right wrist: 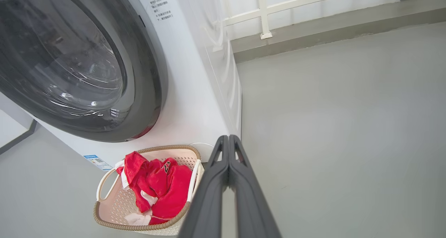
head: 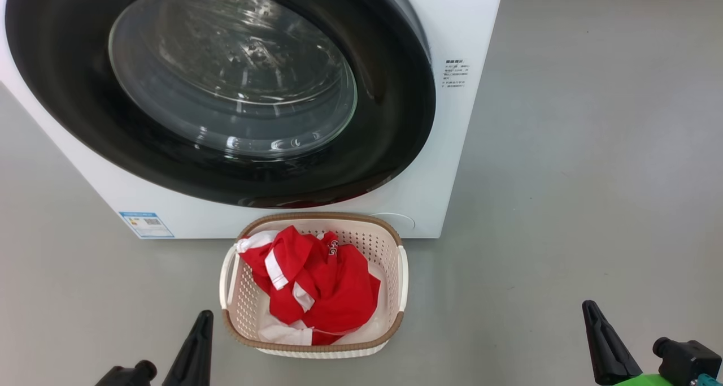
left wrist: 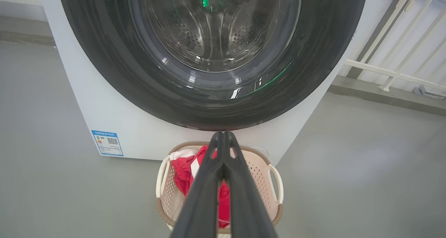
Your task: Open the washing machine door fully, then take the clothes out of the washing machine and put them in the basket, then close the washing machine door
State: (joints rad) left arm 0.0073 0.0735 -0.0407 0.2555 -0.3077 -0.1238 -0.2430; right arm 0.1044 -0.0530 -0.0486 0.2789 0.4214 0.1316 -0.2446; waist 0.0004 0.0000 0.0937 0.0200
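Red clothes (head: 316, 284): all bunched up in the basket (head: 390, 250), white trim showing, a bit of fabric draped over the back-left rim.
Basket: sat on the grey floor (head: 565, 148) right in front of the washer (head: 469, 24), just below the door, roughly btw the two grippers.
Door (head: 68, 81): looked shut, black rim flush w/ the washer front; perforated steel drum (left wrist: 188, 39) showed thru the glass.
L gripper (left wrist: 223, 133): fingers pressed together, nothing in them, hung low near the basket's front-left corner, tips aimed at the door.
R gripper (right wrist: 228, 137): same deal, closed tight & empty, well off to the basket's right over bare floor.
Misc: blue label (head: 146, 224) on the washer's lower-left corner; white railing (right wrist: 264, 11) back behind the machine.
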